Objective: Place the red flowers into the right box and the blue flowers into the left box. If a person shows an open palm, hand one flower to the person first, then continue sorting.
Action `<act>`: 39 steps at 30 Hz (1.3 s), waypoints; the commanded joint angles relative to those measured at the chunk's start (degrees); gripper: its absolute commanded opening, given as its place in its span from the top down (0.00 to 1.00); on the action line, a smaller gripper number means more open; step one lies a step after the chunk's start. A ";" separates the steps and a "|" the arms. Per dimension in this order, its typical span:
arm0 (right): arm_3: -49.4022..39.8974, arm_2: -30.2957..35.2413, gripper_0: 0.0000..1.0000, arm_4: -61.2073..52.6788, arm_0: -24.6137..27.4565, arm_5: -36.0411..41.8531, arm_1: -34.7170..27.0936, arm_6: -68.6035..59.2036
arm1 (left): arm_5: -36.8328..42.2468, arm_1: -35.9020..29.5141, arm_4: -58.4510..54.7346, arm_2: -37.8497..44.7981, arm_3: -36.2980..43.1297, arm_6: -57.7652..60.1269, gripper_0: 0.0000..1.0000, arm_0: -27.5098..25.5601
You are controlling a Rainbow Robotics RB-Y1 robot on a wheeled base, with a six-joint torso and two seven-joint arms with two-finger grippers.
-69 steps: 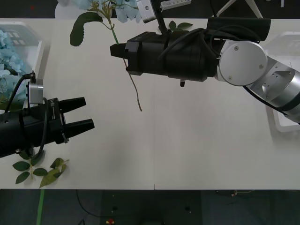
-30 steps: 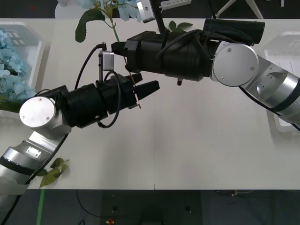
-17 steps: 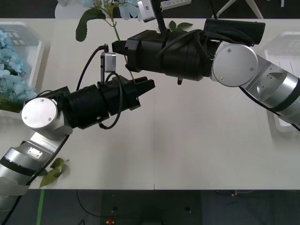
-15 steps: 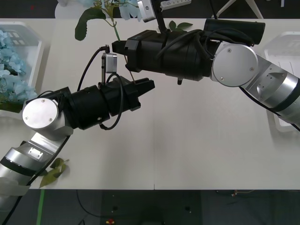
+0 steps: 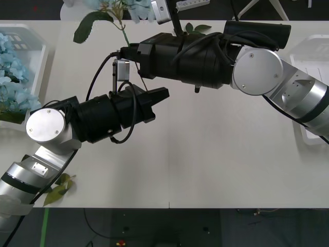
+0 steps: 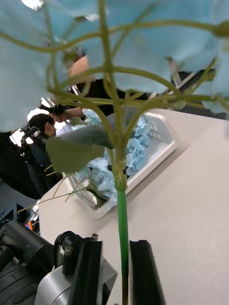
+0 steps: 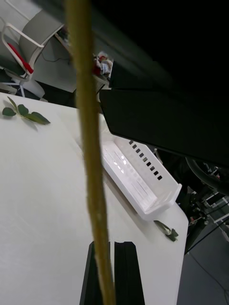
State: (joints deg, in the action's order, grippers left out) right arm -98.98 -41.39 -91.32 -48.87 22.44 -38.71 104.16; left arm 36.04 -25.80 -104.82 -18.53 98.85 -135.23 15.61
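White worktop (image 5: 216, 154) is spanning the front view, with dark floor showing along its near edge. Item 1: left box (image 5: 38, 62), a white tray at the worktop's left edge, is holding several blue flowers (image 5: 13, 82); it is also appearing in the right wrist view (image 6: 157, 143) with pale blue heads inside. Item 2: right box (image 5: 311, 98), a white tray at the right edge, is lying partly behind the right arm; the left wrist view is showing its slotted floor (image 7: 138, 176). Item 3: one blue flower stem (image 5: 125, 36) is standing between the two arms, its pale blue head (image 5: 136, 10) and a large green leaf (image 5: 87, 25) reaching past the far edge of the worktop. Right end effector (image 5: 134, 56) is reaching leftward across the centre, its black fingers (image 6: 145, 271) narrowed around the green stalk. Left end effector (image 5: 157, 98) is sitting just below it, fingers (image 7: 125, 271) nearly closed on the tan lower stalk (image 7: 90, 143). Loose green leaf sprigs (image 5: 59, 188) are lying near the front left corner. No legible writing or brand marks are appearing on any item.
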 commanded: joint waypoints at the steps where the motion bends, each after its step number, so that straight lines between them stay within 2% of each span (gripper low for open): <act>1: -1.57 0.08 0.07 0.35 -0.17 -0.73 1.00 1.57 | -0.18 1.19 -0.47 -0.98 0.65 3.48 1.00 2.24; 7: -1.74 0.08 0.03 0.35 -0.17 -0.91 0.21 2.18 | -0.18 1.19 -0.47 -0.98 0.65 3.22 1.00 2.24; 14: -3.06 -0.01 0.03 0.26 -0.17 -0.91 -2.42 2.89 | -0.18 1.19 -0.56 -0.98 0.65 2.96 1.00 2.24; 23: -8.34 -0.01 0.03 -4.22 -0.17 1.20 -12.00 3.50 | -0.36 -0.83 -2.49 -0.72 0.82 2.60 1.00 2.24; 26: -10.18 -0.01 0.03 -4.40 -0.17 3.40 -15.34 3.85 | -0.27 -4.61 -6.62 0.25 1.00 2.43 1.00 2.24; 31: -13.08 0.08 0.04 -4.40 -0.17 6.39 -21.06 4.47 | 0.26 -15.33 -13.66 2.62 1.61 2.16 1.00 2.15; 36: -13.08 0.08 0.03 -5.19 -0.17 7.53 -25.45 5.61 | 0.26 -26.67 -15.50 6.40 1.00 2.69 1.00 2.15; 39: -13.17 0.08 0.03 -5.28 0.27 8.41 -27.74 6.58 | 0.26 -31.06 -15.59 8.43 -1.46 2.96 1.00 2.15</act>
State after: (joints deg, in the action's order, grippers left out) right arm -110.35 -41.39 -95.93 -48.83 29.92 -62.42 108.12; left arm 36.09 -51.30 -119.43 -14.12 98.38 -135.23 15.63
